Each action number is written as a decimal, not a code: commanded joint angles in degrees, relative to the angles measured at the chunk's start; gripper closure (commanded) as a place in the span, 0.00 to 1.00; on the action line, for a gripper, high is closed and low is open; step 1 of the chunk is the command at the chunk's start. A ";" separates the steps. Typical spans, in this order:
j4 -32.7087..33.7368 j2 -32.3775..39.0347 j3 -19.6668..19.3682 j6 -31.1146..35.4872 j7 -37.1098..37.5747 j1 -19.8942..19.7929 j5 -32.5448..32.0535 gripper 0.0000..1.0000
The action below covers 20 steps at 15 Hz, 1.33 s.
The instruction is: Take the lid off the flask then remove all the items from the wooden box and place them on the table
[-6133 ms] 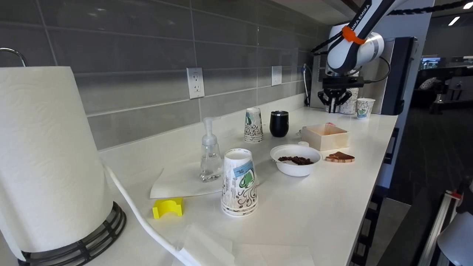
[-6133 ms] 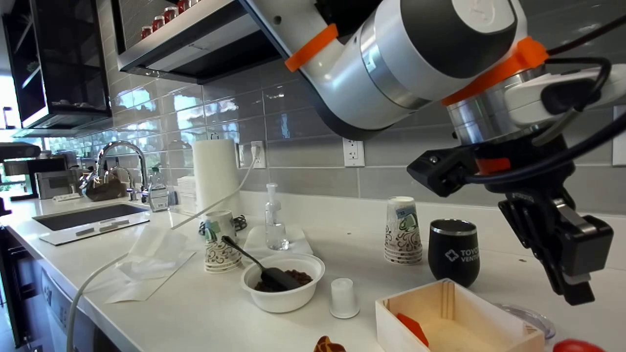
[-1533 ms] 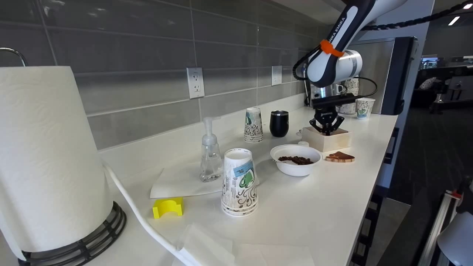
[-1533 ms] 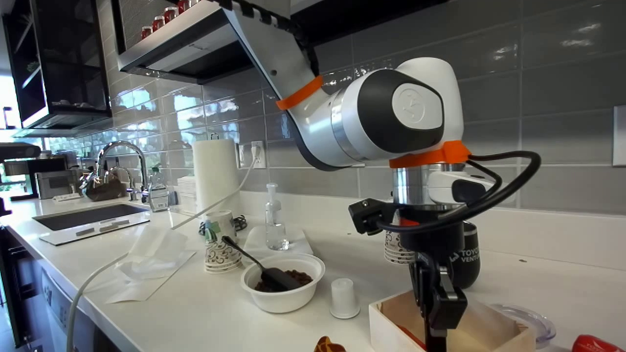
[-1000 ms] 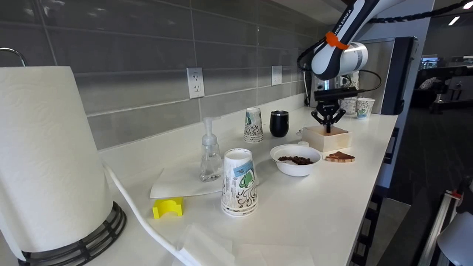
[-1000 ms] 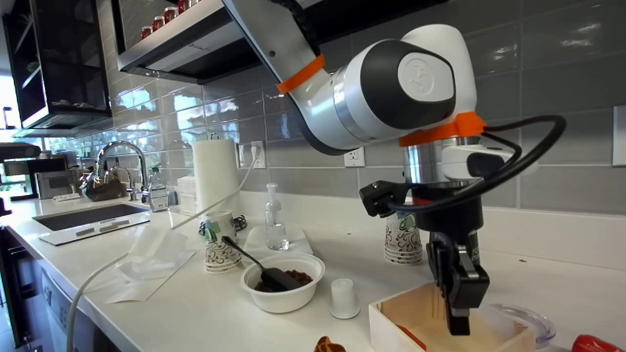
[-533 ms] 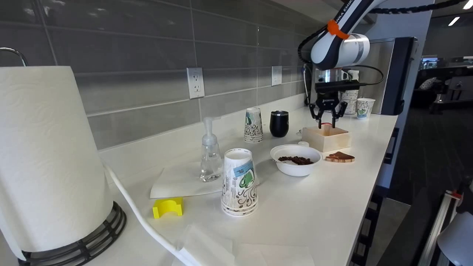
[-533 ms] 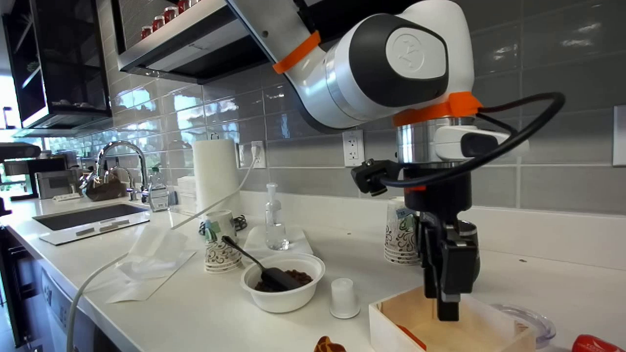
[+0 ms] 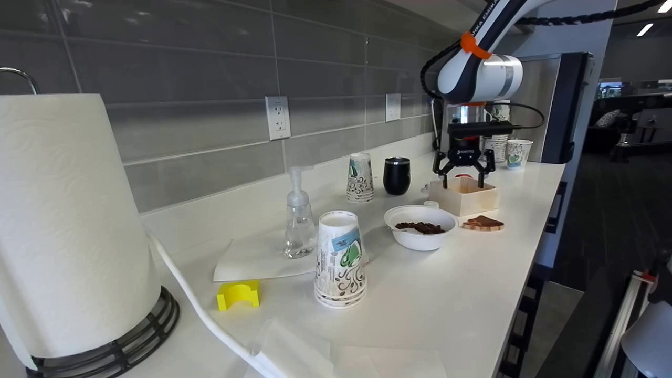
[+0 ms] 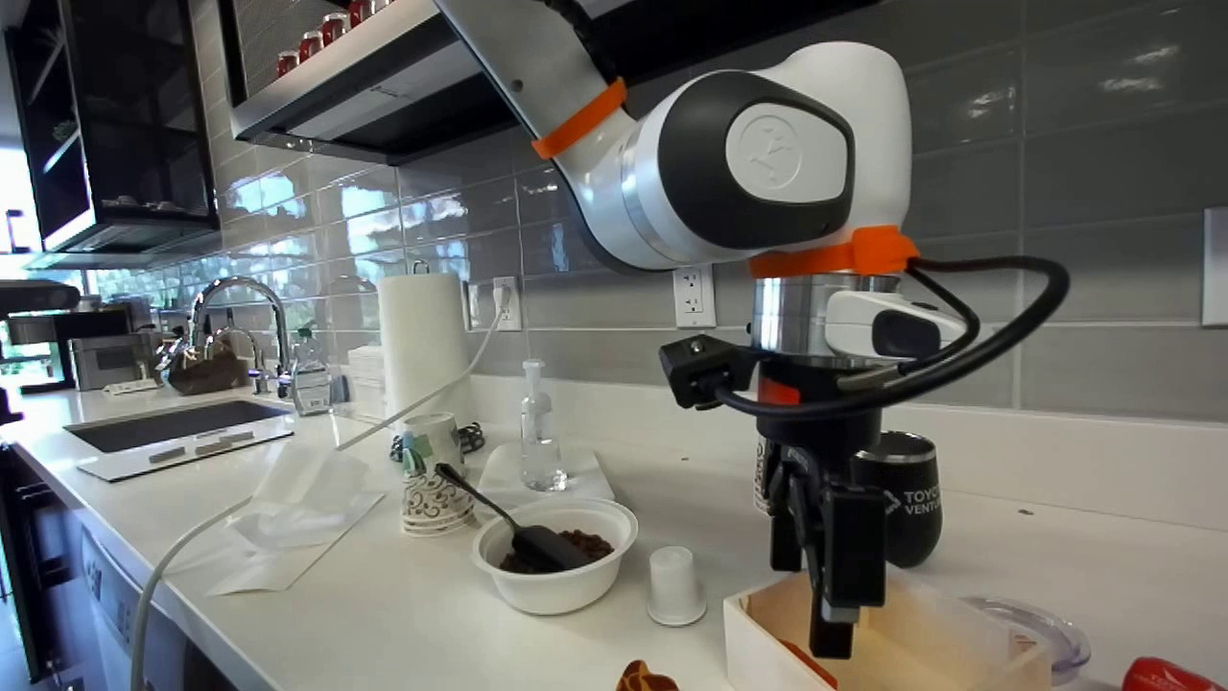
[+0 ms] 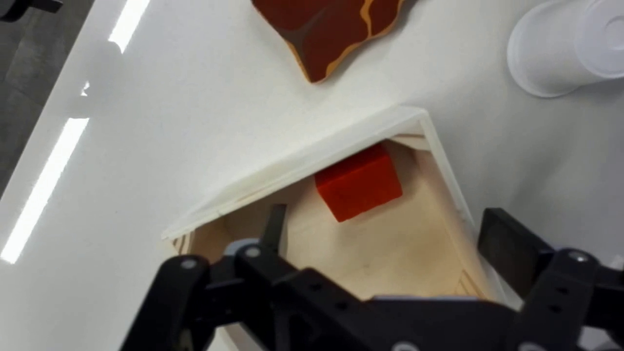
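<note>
Here, end effector point(image 9: 463, 185) spread wide over wooden box point(image 9: 479, 202), red block point(image 11: 360, 186) beside one wall point(image 11: 312, 163), bare base point(image 11: 385, 248) alongside.

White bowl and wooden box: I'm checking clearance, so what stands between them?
In an exterior view, a small white cup stands between the white bowl and the wooden box.
</note>
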 commanded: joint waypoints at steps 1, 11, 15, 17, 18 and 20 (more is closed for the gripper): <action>-0.71 0.22 -0.34 0.96 -1.46 -0.67 1.42 0.00; -0.83 -0.79 -2.41 0.89 -13.24 -3.55 7.33 0.00; -0.43 0.45 -1.98 0.86 -16.19 -3.40 7.24 0.00; -0.26 1.19 -1.36 0.73 -16.88 -2.89 6.75 0.00; -0.15 1.57 -1.05 0.51 -17.05 -2.64 6.46 0.00; -0.04 2.21 -0.58 0.48 -17.30 -2.36 6.02 0.00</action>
